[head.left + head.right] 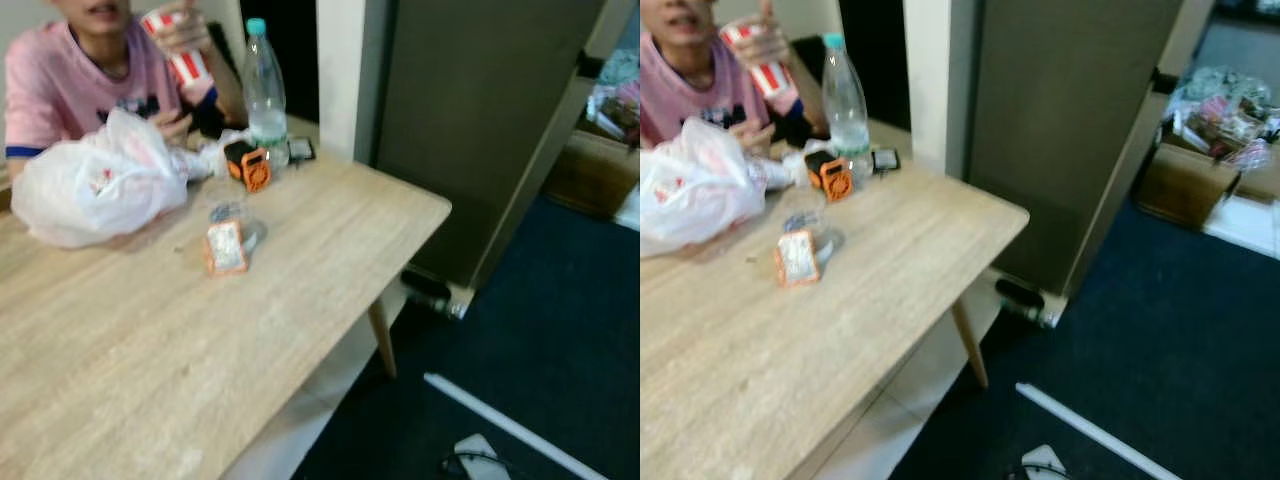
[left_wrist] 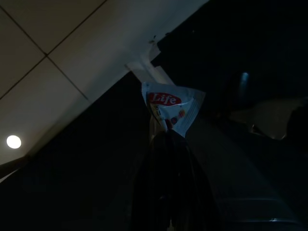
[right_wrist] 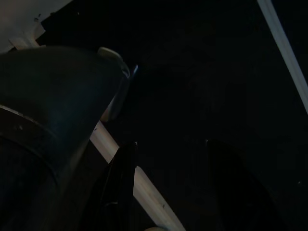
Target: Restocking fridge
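While the left arm is hanging in shade, its gripper (image 2: 168, 139) is pinching a white packet (image 2: 172, 105) marked "Life", the two black fingers closed together on the packet's lower corner. Pale floor tiles (image 2: 43, 82) are showing behind it in the left wrist view. The right gripper (image 3: 166, 183) is hanging over dark carpet (image 3: 216, 72), its fingers standing apart with nothing between them; a white strip (image 3: 284, 48) is lying on the carpet beyond.

From the head views, a wooden table (image 1: 150, 360) is taking up the robot's left side. On it a small orange-edged packet (image 1: 226, 247) is leaning against a clear container (image 1: 232, 218). Farther back, a white plastic bag (image 1: 95, 185) is lying near the table's far left, with an orange-and-black gadget (image 1: 247, 164) and a water bottle (image 1: 265, 95) just beside each other toward the back edge. A person in a pink shirt (image 1: 70, 75) is sitting behind the table, a hand (image 1: 178, 30) lifting a red-and-white striped cup (image 1: 180, 55).

Right of the table, the fridge (image 1: 480, 130) is standing with its door closed. A cardboard box (image 1: 1185, 180) with clutter on top is sitting on the floor beyond it, well apart from the table.
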